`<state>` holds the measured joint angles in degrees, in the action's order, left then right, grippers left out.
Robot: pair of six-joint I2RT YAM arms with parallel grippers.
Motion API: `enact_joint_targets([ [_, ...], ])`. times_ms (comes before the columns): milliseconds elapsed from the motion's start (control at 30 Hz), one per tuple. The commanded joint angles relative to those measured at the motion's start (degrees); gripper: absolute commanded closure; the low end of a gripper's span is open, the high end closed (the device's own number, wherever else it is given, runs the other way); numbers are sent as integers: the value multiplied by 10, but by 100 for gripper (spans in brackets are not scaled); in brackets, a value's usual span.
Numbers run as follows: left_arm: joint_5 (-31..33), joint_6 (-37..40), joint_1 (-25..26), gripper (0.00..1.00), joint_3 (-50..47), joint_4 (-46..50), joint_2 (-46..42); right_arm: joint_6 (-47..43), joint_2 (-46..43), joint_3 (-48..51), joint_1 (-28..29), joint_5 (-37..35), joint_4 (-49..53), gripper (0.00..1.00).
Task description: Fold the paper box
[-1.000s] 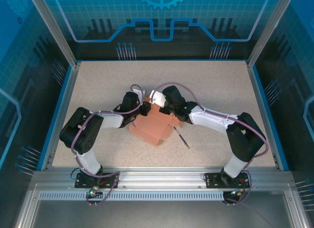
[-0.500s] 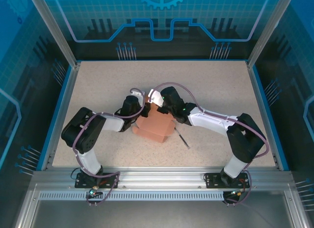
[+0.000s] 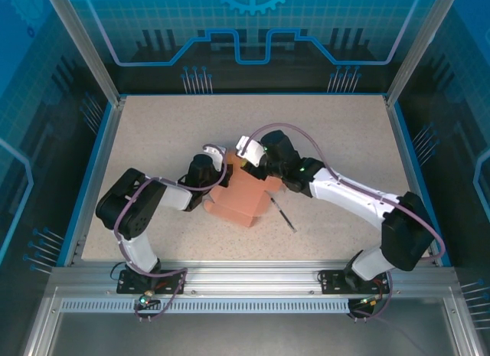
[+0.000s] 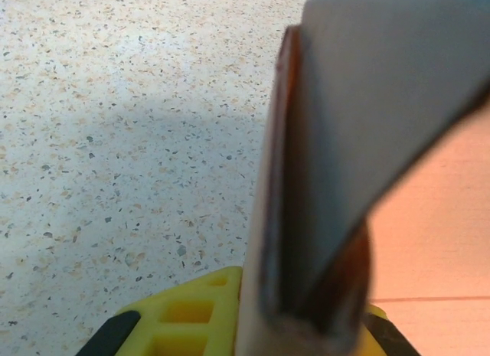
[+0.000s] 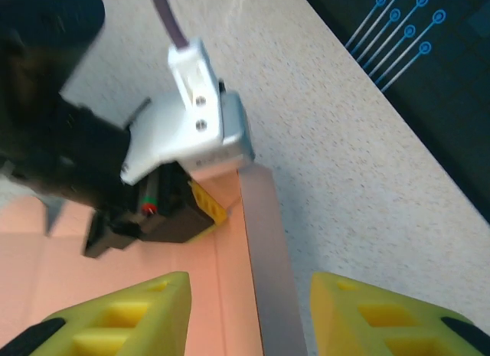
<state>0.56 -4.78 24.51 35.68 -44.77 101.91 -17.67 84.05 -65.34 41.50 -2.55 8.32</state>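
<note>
Top external: we find the paper box (image 3: 239,197) partly folded at centre frame, flaps still standing; left pincer (image 4: 306,329) grips it, right pincer (image 5: 249,314) open.

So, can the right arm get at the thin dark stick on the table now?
Probably yes: the stick lies uncovered on the table beside the paper box, with nothing over it, and the right gripper is open, gripping nothing.

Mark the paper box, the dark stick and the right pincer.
paper box (image 3: 240,200): top external view, on its upper face.
dark stick (image 3: 283,216): top external view, mid-shaft.
right pincer (image 5: 249,291): right wrist view, midway between the yellow fingertips.
</note>
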Motion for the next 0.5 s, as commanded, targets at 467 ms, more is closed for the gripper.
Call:
enact_joint_targets([
  [467,-76,94,40,84,-6,-13,7,255,160,-145,-157,279,103,54],
])
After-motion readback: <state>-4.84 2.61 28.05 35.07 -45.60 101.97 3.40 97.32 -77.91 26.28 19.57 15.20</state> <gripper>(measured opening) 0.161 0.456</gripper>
